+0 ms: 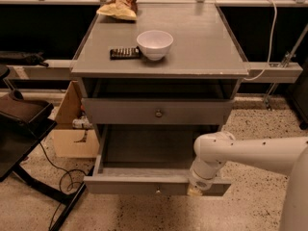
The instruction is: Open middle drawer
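Note:
The middle drawer (130,185) is a grey, low, wide front with a small round knob (158,189). It stands pulled far out of the cabinet, and its bare inside shows. My white arm (250,153) reaches in from the right and bends down to the drawer's front edge. The gripper (196,190) sits at the right part of that front edge, to the right of the knob, and is mostly hidden under the wrist. The taller top drawer (192,113) above is shut. The lowest drawer is hidden below the pulled-out one.
On the cabinet top (202,47) stand a white bowl (154,44), a dark remote-like bar (125,53) and a snack bag (120,4). A cardboard box (72,129) and a black chair (19,129) with cables on the floor are to the left. A white cable (272,32) hangs at the right.

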You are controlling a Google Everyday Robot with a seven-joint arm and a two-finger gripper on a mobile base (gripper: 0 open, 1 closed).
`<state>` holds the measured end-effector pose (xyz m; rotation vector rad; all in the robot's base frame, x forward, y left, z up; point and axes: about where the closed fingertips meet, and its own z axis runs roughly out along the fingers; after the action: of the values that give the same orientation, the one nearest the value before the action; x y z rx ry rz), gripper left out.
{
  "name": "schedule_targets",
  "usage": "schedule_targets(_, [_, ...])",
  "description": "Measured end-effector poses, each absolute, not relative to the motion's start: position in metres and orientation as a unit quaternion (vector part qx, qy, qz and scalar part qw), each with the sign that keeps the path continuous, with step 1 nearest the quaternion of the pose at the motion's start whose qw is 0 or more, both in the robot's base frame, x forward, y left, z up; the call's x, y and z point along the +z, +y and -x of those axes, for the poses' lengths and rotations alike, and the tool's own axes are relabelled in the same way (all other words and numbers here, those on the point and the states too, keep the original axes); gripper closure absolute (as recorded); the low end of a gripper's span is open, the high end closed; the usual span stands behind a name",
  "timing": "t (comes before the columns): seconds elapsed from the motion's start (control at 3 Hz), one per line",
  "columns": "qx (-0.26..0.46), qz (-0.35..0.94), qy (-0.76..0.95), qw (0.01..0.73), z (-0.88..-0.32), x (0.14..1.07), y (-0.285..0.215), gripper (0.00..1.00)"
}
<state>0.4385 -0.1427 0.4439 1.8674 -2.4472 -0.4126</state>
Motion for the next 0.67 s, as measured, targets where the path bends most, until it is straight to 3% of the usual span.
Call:
schedule_targets(0.33, [-0.133,-0.601,-0.788,0.018,-0.4385,0.4439,-0.1427,0.62])
schedule_targets(0.67, [-0.133,-0.601,-0.788,0.018,-0.4397,0.4452,-0.1427,0.31])
